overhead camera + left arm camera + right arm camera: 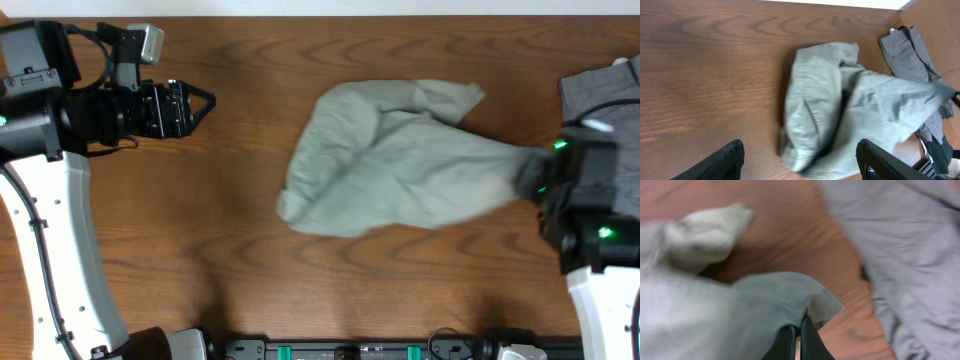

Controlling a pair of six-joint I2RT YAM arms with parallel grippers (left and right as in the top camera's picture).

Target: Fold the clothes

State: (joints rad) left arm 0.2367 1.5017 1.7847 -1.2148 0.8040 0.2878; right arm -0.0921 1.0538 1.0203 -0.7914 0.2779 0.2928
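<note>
The pale khaki-green shorts [385,160] are lying crumpled and wrinkly on the wooden tabletop [230,220], roughly at its middle. The bunched bulk of them is sitting on the side facing the left arm, and a stitched pocket seam is showing there in the left wrist view. From that bulk the fabric is tapering into a stretched point toward the right arm.

The right claw [796,332] is clenching that point: its two dark fingers are pressing together on a fold at the cloth's edge. In the overhead view the arm's housing is covering the grip itself.

The left claw [205,103] is standing released, with its jaws spread wide and nothing between them. It is hovering well apart from the shorts, off their bunched side, and is facing them.

A darker grey garment [600,90] is lying just beyond the pinched end of the shorts, beside the right arm.
</note>
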